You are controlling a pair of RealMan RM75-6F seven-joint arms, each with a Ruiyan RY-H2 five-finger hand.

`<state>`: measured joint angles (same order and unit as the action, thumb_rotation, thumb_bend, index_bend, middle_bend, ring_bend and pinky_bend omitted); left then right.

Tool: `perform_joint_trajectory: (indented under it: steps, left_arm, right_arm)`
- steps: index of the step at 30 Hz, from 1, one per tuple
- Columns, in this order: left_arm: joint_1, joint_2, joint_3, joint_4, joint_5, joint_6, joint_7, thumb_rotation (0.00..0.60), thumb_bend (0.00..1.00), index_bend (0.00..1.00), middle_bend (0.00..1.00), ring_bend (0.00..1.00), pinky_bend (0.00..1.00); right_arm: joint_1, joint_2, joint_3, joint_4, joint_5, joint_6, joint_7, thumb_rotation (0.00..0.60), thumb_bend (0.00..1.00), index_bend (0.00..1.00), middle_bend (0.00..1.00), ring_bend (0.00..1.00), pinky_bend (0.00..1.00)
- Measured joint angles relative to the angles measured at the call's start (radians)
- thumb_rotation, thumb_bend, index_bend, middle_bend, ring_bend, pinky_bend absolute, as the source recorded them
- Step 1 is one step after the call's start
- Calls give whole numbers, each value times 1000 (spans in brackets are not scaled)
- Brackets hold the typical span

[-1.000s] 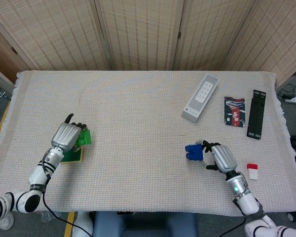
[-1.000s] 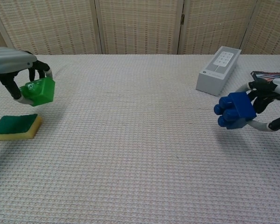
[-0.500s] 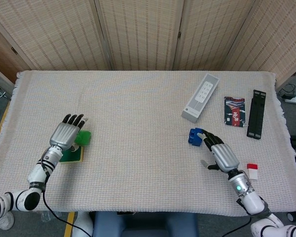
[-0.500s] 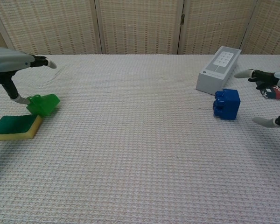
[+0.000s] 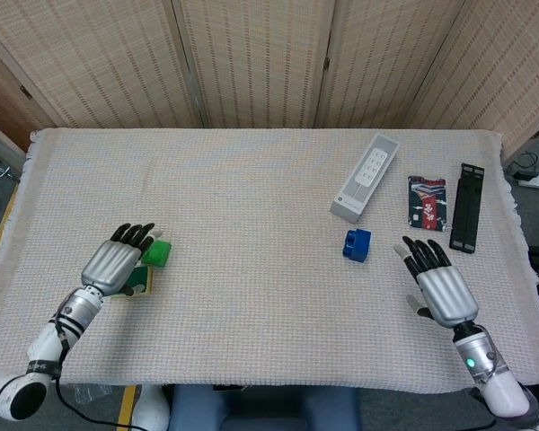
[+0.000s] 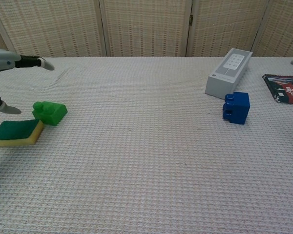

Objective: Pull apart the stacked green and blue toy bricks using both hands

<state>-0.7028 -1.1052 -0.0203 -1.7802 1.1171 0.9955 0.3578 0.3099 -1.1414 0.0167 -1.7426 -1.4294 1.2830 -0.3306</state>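
Observation:
The green brick (image 5: 157, 252) (image 6: 50, 112) lies on the cloth at the left, touching the green and yellow sponge (image 6: 16, 132). My left hand (image 5: 117, 266) (image 6: 10, 62) hovers over that sponge with its fingers spread, holding nothing. The blue brick (image 5: 357, 244) (image 6: 236, 107) stands alone at the right, just in front of the grey box. My right hand (image 5: 440, 284) is flat and open, to the right of the blue brick and nearer the table's front edge; the chest view shows only a fingertip of it at the right border.
A long grey box (image 5: 366, 177) (image 6: 229, 73) lies behind the blue brick. A dark printed packet (image 5: 428, 202) (image 6: 284, 88) and a black strip (image 5: 467, 219) lie at the far right. A small red and white block (image 5: 460, 311) sits near the right front edge.
Both hands have let go of their bricks and moved away, the left a little toward the front edge, the right mainly to the right. The green brick dropped beside the sponge; the blue brick now stands free on the cloth.

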Motion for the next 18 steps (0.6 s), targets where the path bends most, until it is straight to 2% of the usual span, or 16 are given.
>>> perform_joint_trajectory:
  steps: [4,8,12,14,18]
  left_arm:
    - [94,-23,44,35,168,122,-88,600,241,22,7,0,0]
    - [210,-85,88,151,316,301,-157,600,241,31,10,0,0]
    - [310,-154,116,292,389,441,-217,600,241,54,26,0,0]
    - [352,-177,127,345,421,468,-236,600,242,81,37,0,0]
    - [375,-190,129,354,438,477,-231,600,241,88,39,0,0]
  right_arm:
    - [-87,-18,-12,-34,-16,179,-161,600,365,0,0,0,0]
    - [-168,-73,-19,-25,-43,298,-195,600,366,0,0,0,0]
    - [-191,-107,-19,11,-52,311,-188,600,366,0,0,0,0]
    - [-189,-110,-15,15,-42,291,-185,600,366,0,0,0,0]
    - [-179,-112,-7,14,-17,237,-177,600,365,0,0,0,0]
